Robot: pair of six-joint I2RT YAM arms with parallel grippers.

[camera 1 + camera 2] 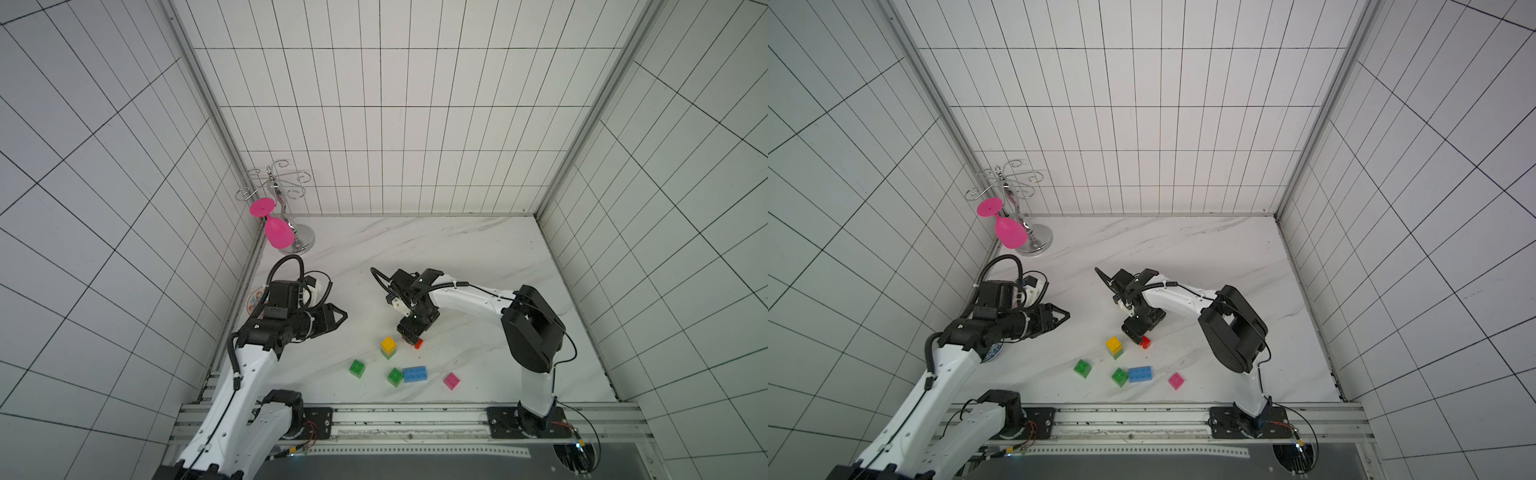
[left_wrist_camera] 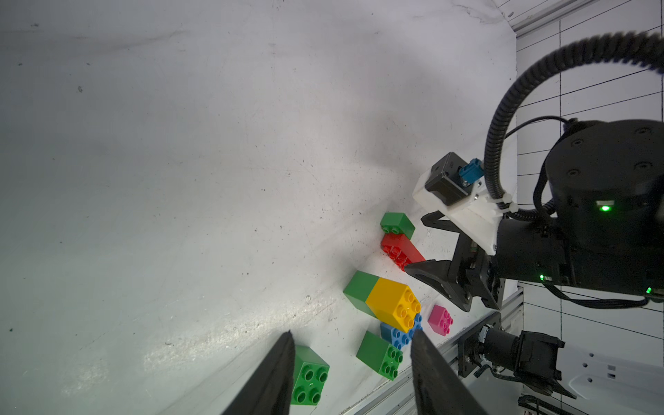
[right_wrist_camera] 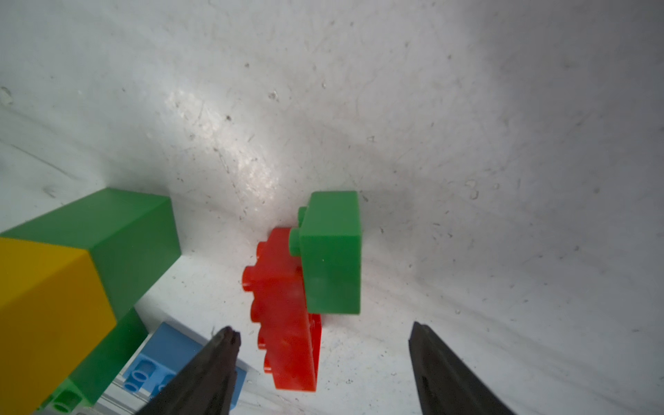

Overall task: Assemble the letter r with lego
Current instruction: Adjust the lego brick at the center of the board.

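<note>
**Right claw** (image 3: 323, 328) open, pointing down, jaws either side of the red brick (image 3: 287, 323) — it lies on its side on the worktop (image 1: 457, 257), a green cube (image 3: 330, 251) joined to one end. Just left: yellow cube (image 1: 388, 344) on a lower green cube (image 1: 388, 355). Nearer, left to right — loose green cube (image 1: 357, 368), second loose green cube (image 1: 395, 376), blue brick (image 1: 414, 373), pink cube (image 1: 451, 380). **Left claw** (image 2: 352, 333) open, empty, well left of the bricks.
</note>
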